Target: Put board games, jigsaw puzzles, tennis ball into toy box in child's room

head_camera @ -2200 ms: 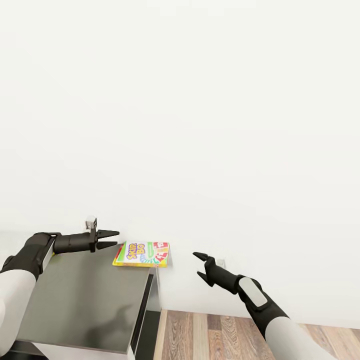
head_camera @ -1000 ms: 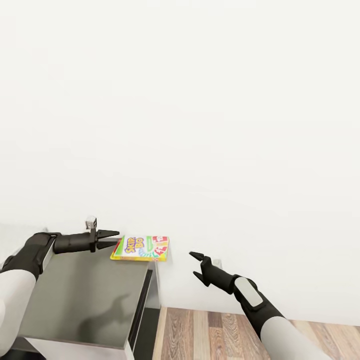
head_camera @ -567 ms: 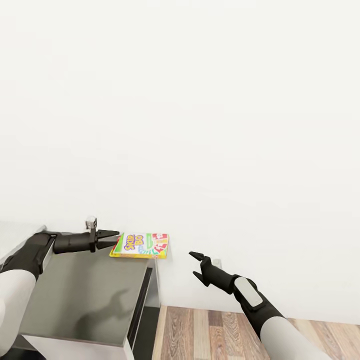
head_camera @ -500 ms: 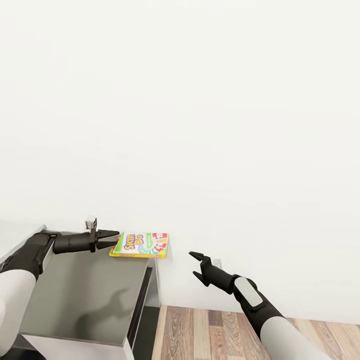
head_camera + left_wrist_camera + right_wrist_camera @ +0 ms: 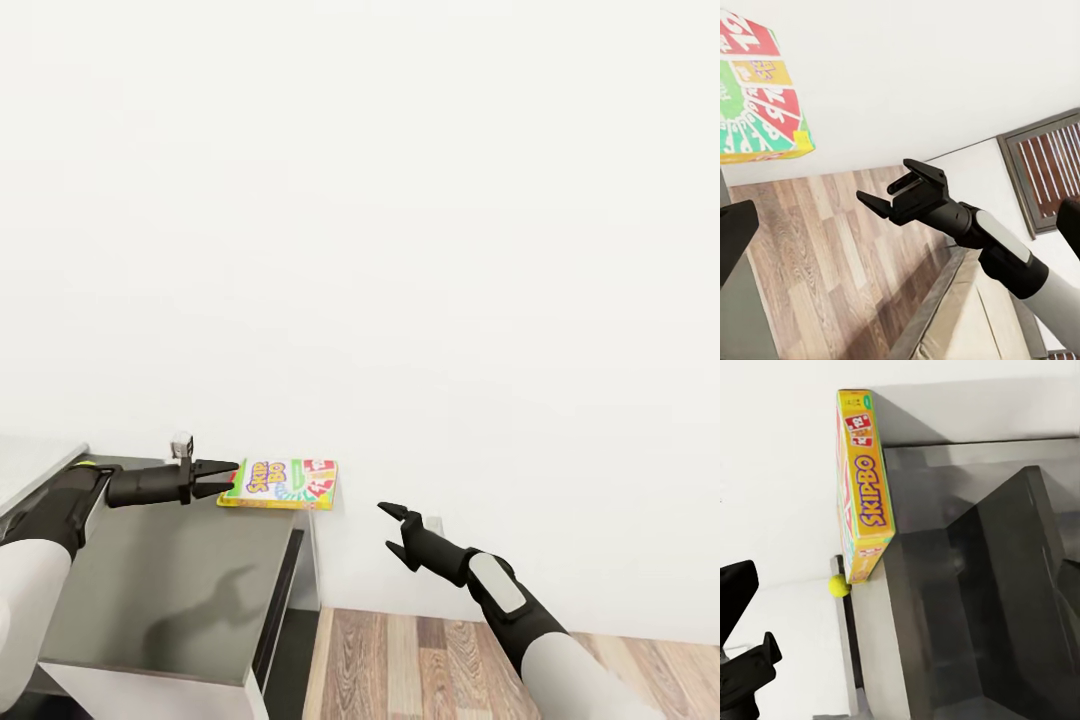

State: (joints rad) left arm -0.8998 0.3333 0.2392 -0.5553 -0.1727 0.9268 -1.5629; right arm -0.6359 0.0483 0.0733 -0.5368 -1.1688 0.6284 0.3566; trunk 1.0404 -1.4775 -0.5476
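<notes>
A board game (image 5: 280, 484), a flat Skip-Bo box in yellow, green and red, lies at the far right corner of the table (image 5: 170, 570) against the wall, overhanging the table's end. My left gripper (image 5: 228, 477) is open, and its fingertips reach the box's near edge without closing on it. In the left wrist view the board game (image 5: 757, 90) shows its top face, above the floor. My right gripper (image 5: 388, 528) hangs open and empty over the floor, right of the table. In the right wrist view the tennis ball (image 5: 838, 585) sits beyond the board game (image 5: 862, 487). The toy box, jigsaw puzzles and bed are out of view.
A bare white wall (image 5: 400, 250) rises right behind the table. Wood-plank floor (image 5: 430, 660) lies to the right of the table's dark end panel (image 5: 290, 610). My right gripper (image 5: 886, 184) shows open in the left wrist view.
The view has shifted, with the table sliding slightly left and up. The board game, earlier below and right of my left fingertips, now sits level with them. Both grippers stay open.
</notes>
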